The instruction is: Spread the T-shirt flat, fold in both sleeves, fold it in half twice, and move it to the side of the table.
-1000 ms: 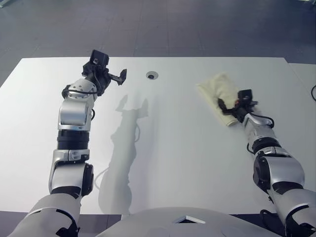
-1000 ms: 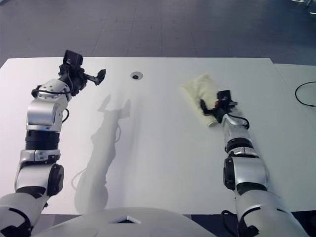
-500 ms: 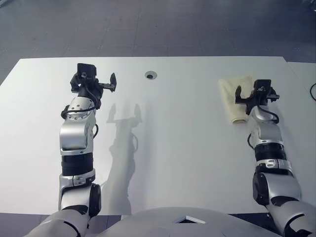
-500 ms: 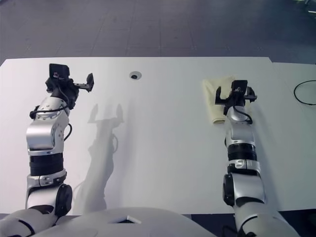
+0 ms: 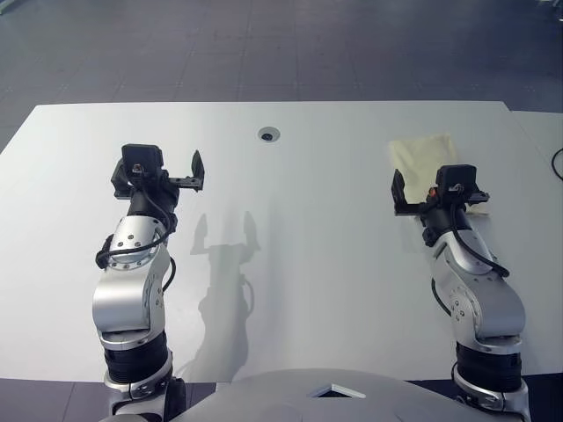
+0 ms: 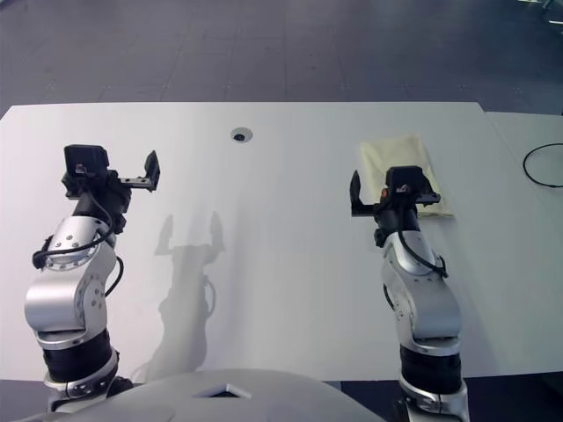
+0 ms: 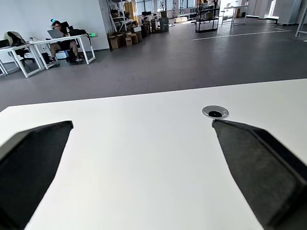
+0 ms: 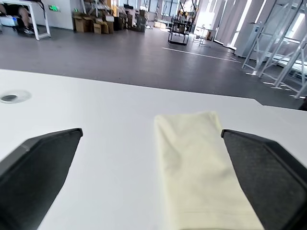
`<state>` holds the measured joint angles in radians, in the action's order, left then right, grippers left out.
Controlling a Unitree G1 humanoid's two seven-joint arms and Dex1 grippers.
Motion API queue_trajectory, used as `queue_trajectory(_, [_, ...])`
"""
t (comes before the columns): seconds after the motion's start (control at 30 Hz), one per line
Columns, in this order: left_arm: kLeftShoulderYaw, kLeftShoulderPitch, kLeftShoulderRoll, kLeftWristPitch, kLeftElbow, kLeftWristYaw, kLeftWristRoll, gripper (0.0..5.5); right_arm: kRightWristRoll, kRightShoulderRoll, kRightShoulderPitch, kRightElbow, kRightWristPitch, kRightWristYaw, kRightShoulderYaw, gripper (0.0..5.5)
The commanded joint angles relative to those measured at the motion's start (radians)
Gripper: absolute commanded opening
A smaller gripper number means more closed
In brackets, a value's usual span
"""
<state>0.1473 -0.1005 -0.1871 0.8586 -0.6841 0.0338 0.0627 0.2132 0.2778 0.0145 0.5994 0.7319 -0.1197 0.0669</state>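
Note:
The T-shirt [image 5: 428, 156] is a pale yellow folded rectangle lying flat near the table's right side. In the right wrist view the T-shirt [image 8: 196, 165] runs away from the camera between the fingers. My right gripper [image 5: 438, 190] hovers open over the shirt's near end and holds nothing; its dark fingers [image 8: 43, 158] stand wide apart. Over the bare left part of the table my left gripper [image 5: 160, 174] is raised, open and empty, with its fingers [image 7: 259, 163] spread wide.
A round cable hole [image 5: 269, 134] sits in the white table [image 5: 290, 264] at the back centre. A black cable loop [image 6: 543, 167] lies on the adjoining surface past the right edge. The table between the two arms is bare.
The right gripper slid the shirt toward the right side, let go of it and drew back. The left arm also pulled back toward me, its gripper staying open.

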Motion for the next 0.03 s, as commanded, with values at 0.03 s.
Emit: queue_trajectory(0.03, [-0.012, -0.024, -0.002, 0.064, -0.035, -0.002, 0.004, 5.40, -0.012, -0.021, 0.023, 0.024, 0.049, 0.003, -0.001, 5.39])
